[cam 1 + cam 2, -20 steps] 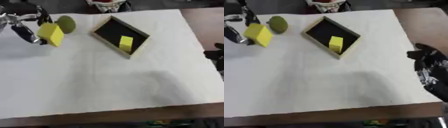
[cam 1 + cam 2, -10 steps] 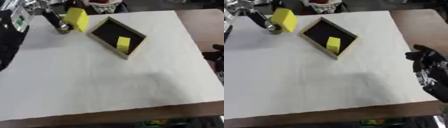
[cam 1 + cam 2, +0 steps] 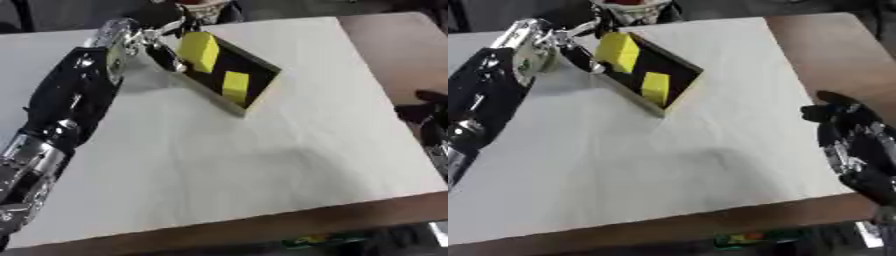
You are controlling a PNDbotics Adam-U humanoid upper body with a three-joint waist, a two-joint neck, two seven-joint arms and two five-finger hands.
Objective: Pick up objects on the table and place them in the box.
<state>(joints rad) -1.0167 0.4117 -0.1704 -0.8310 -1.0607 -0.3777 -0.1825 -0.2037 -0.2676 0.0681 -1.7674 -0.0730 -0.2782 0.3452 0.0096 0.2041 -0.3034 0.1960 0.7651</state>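
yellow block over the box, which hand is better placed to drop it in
Left. The left hand already grips the yellow block over the box, beside a smaller yellow block. The right hand idles open at the table's right edge.

The box [image 3: 261, 82] sits on the desk [image 3: 262, 165] toward 12 o'clock, with a block [image 3: 234, 86] inside it. The left hand [image 3: 162, 37] holds another block [image 3: 200, 51] over the box's 11 o'clock end. The right hand [image 3: 855, 145] rests at 3 o'clock.

A yellow block [image 3: 199, 51] is held tilted over the black-lined box [image 3: 259, 92], where another yellow block [image 3: 234, 87] lies.
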